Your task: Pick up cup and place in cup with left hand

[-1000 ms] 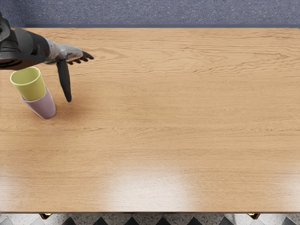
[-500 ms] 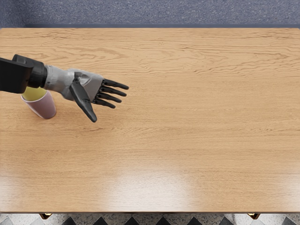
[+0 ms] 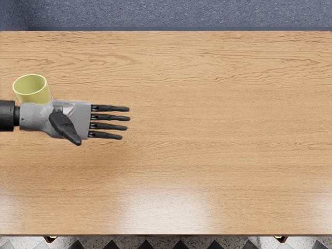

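Nearest, we saw the left hand [image 3: 70, 122] over the wooden table [image 3: 207, 155], fingers straight and slightly apart, holding nothing. Just past it, near the table's left end, we found the yellow cup [image 3: 33, 94], its base hidden.

Room to pass over table [image 3: 207, 171], right of fingers [image 3: 110, 118]; left hand [image 3: 78, 119], yellow cup [image 3: 33, 94] obstruct left side.

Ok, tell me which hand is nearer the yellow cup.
Left. The left hand hides the lower part of the yellow cup from the head view; whether they touch can't be told. The right hand is out of view.
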